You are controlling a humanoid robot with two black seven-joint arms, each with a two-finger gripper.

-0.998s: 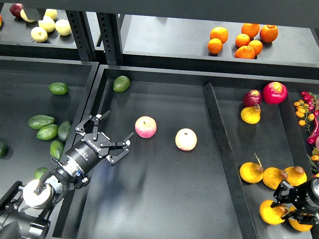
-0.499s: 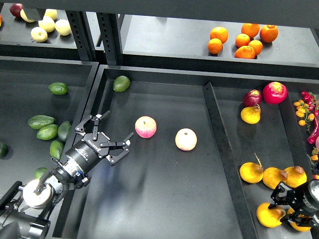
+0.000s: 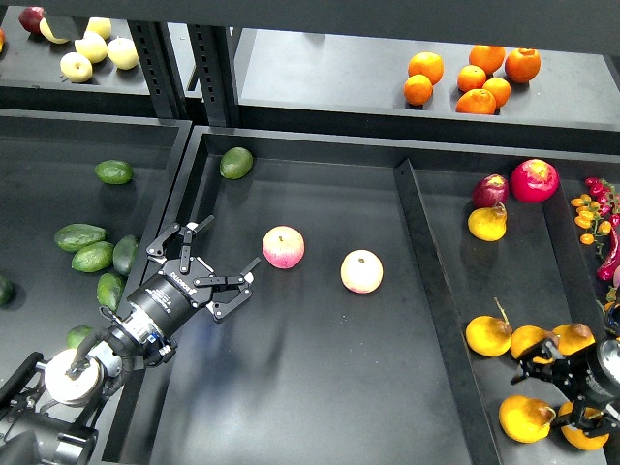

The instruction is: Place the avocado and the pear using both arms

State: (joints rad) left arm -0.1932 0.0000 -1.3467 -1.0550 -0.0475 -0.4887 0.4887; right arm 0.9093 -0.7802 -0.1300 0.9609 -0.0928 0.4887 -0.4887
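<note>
Several elongated dark-green avocados (image 3: 79, 236) lie in the left tray, left of my left arm. A rounder green avocado (image 3: 235, 162) lies at the back of the middle tray. My left gripper (image 3: 232, 243) is open and empty over the middle tray's left part, beside a pink-and-yellow apple (image 3: 283, 246). Several orange-yellow pears (image 3: 488, 335) lie in the right tray's front part. My right gripper (image 3: 556, 389) hovers among them, above one pear (image 3: 526, 418). Its jaws look spread and hold nothing.
A second apple (image 3: 361, 271) lies mid-tray. A divider wall (image 3: 431, 281) separates the middle and right trays. Another pear (image 3: 487, 223) and red fruit (image 3: 534, 179) sit at the right tray's back. Oranges (image 3: 473, 77) are on the shelf behind.
My right gripper has moved up and back off the front pear, which stays in the tray. The left arm has not moved.
</note>
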